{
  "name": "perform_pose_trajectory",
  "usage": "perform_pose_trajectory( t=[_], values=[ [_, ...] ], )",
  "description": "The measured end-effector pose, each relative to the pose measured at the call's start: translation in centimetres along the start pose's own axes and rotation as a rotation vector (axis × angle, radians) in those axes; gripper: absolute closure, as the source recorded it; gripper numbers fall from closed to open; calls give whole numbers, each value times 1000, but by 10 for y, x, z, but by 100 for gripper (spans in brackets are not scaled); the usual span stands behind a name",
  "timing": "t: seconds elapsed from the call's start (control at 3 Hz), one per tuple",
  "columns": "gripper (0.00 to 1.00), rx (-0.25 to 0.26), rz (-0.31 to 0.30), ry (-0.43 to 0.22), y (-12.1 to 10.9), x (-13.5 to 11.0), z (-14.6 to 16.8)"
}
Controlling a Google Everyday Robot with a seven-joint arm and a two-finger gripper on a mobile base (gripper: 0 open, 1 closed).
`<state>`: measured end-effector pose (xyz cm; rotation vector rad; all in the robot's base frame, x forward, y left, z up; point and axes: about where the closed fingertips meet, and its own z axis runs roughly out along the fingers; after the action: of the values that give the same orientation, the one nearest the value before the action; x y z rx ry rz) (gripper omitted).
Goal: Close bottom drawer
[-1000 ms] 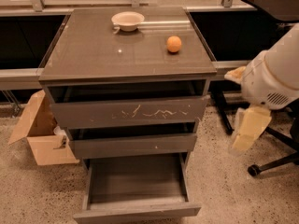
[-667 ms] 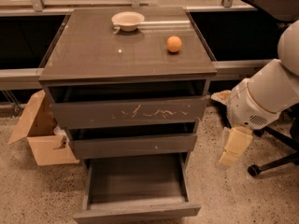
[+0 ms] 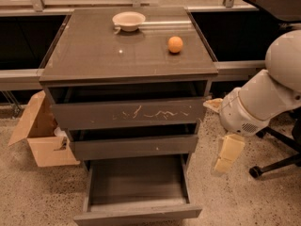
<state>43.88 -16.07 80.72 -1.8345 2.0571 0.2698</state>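
The bottom drawer [image 3: 137, 214] sticks out, wide open, at the foot of the cabinet [image 3: 89, 55], over a speckled floor [image 3: 33, 197]. It has not moved since a moment ago. The gripper [image 3: 227, 154] has come lower and closer to the cabinet's right side, apart from the drawer. It is spread open. A bowl [image 3: 129, 20] and an orange [image 3: 175, 44] sit on top. A cardboard box [image 3: 42, 140] is on the left.

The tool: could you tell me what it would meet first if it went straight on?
Probably the speckled floor, just beside the open bottom drawer; the tool hangs pointing down, though depth is unclear.
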Motion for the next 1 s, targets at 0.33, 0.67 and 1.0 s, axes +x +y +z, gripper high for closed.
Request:
perform_pose_trajectory(
  t=[0.33, 0.67, 1.0],
  values=[
    [0, -79, -57, -44, 13, 5, 61],
    [0, -173, -105, -86, 36, 18, 134],
    [27, -296, -95, -115, 64, 39, 222]
  ],
)
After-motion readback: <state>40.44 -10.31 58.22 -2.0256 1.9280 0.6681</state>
